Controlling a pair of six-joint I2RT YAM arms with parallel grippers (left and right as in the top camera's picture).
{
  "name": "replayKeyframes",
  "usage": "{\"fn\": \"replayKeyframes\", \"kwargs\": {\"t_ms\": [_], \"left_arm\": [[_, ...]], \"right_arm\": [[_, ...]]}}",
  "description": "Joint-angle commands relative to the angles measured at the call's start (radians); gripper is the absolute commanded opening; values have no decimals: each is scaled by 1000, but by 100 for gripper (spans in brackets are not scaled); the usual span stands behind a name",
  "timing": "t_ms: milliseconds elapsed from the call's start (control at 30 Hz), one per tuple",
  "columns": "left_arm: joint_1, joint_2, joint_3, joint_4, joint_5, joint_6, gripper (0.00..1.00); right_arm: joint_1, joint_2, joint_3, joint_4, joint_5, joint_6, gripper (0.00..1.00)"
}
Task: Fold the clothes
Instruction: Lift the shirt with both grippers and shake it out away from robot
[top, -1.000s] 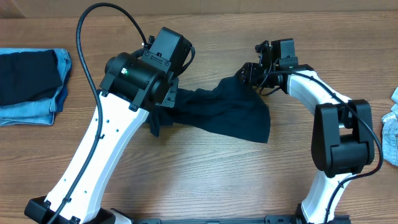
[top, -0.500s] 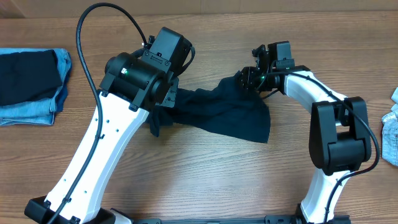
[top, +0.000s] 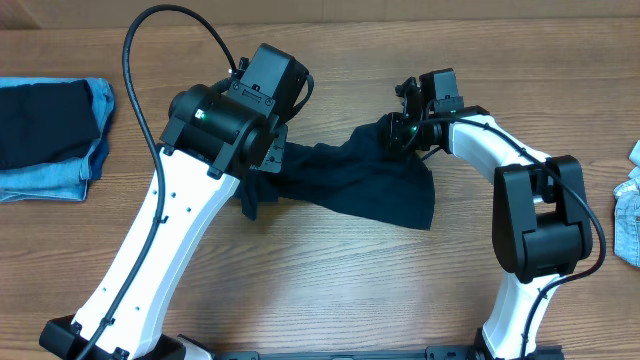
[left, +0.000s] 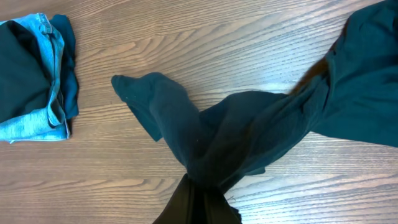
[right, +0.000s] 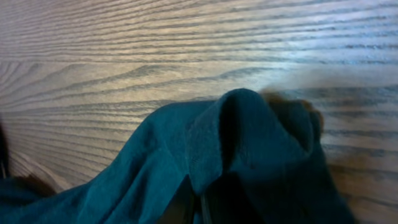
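Overhead, two arms are counted at the wooden table (top: 330, 300), and one loose dark teal garment (top: 370, 185) is spread between them near the middle of the table. Its right end is bunched up at the right gripper (top: 398, 130), while its left end is drawn under the bulky wrist of the left arm (top: 225, 125), by which the left gripper is hidden from above.

In the left wrist view, the left gripper (left: 198, 202) is seen at the bottom edge with its fingers brought together on a gathered twist of the garment. From there one narrow flap is thrown out to the left and the broad body of the cloth to the upper right.

In the right wrist view, a raised peak of the same cloth is pinched at the right gripper (right: 198, 208), with the fingers closed on the fold, though only their dark tips can be made out.

One folded stack (top: 45, 140) is found at the left edge of the table, well apart from the garment. Two layers are counted in it from above, a dark cloth laid on blue denim. One pale denim piece (top: 628, 210) is cut off by the right edge. One black cable (top: 150, 40) is looped above the left arm.
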Motion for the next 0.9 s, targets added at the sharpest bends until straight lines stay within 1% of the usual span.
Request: {"fn": "replayKeyframes", "kwargs": {"t_ms": [0,167,333,433,533,633,767,867], "left_arm": [[4,-21,2,6,5,5,5],[5,-21,2,24,-61,5,5],[21,-21,2,82,-78,29,6],[61,-21,2,130,-78,75,6],[104,-21,2,161,-79,91,6],[158,-21,2,190,-78,107,7],[249,-21,2,235,-18,105,5],[315,-21,2,316,101,102,5]], "right_arm": [[-16,-47,14,-27,-10,20,4],[-68,-211,95,-114,-24,19,4],[-132,-384,182,-179,-24,19,4],[-178,-493,202,-197,-24,19,4],[-219,-558,202,-219,-12,19,4],[-264,-599,202,-259,47,19,4],[-301,-610,202,-314,56,18,4],[-311,-608,202,-345,60,18,4]]}}
